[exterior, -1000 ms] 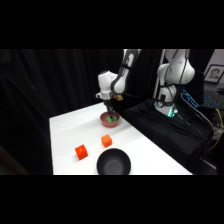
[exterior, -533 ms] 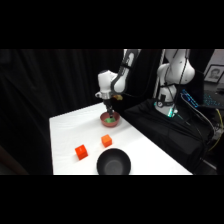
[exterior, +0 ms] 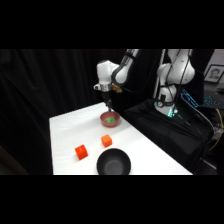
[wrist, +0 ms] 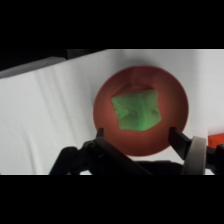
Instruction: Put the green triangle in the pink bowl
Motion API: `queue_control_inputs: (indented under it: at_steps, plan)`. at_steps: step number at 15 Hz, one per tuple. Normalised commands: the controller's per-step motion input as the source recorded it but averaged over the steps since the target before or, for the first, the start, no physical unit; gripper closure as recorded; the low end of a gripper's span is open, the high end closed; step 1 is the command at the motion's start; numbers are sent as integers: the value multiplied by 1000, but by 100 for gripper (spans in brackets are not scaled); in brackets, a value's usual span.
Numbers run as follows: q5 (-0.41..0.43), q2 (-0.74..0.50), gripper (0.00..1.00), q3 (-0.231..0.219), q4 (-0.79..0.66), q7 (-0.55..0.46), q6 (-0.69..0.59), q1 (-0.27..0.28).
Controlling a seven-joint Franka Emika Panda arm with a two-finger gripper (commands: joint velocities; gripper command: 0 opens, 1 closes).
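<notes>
Inside the pink bowl (wrist: 141,111) lies the green triangle (wrist: 136,109), flat.

You have the claw (wrist: 137,142) straight above the bowl (wrist: 102,117), fingers (wrist: 179,137) spread to either rim. Triangle (wrist: 136,110) lies inside it, under the claw. Nearer the camera from the claw: a block (exterior: 106,140), then a second block (exterior: 81,152) and the big bowl (exterior: 114,163).
</notes>
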Motion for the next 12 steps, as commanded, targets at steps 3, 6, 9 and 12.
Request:
queue_control_inputs:
  at_steps: [3,6,9,12]
  plan:
    - [-152,-433,0,-26,-19,126,-352,82]
    - [-99,-372,0,4,17,109,-342,80]
    - [-79,-323,0,12,35,108,-304,69]
    - [-27,-242,0,16,58,93,-265,68]
